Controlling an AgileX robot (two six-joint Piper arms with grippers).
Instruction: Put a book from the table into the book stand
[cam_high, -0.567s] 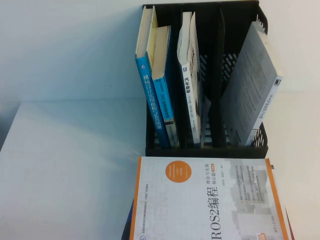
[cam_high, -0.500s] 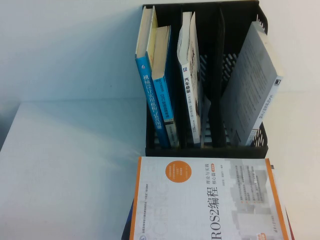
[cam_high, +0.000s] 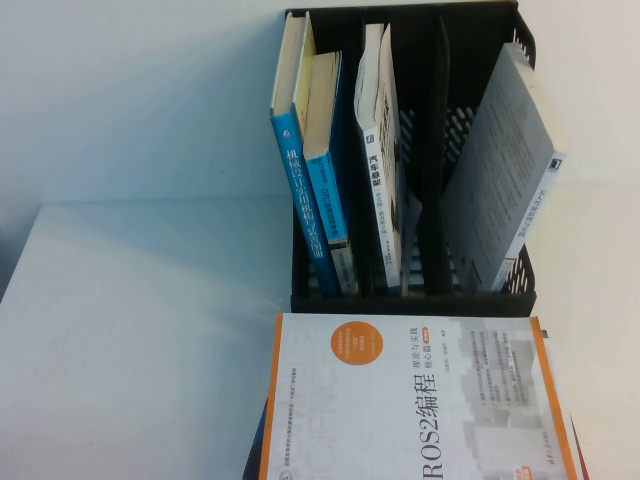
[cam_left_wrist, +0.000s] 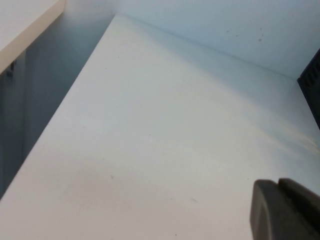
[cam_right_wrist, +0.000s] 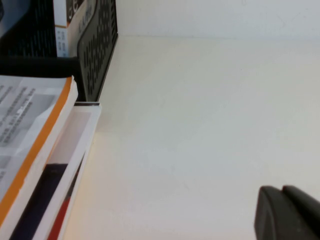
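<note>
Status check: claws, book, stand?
Left claw and right claw low over bare table. ROS2 book lies before book stand. Nothing blocking.

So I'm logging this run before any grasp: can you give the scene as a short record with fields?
stand: black plastic mesh book stand, on the white table
in stand: two blue books, white book, grey book leaning
on table: white-and-orange ROS2 book, topping a stack before the stand
left tool: over bare table
right tool: beside the stack
</note>
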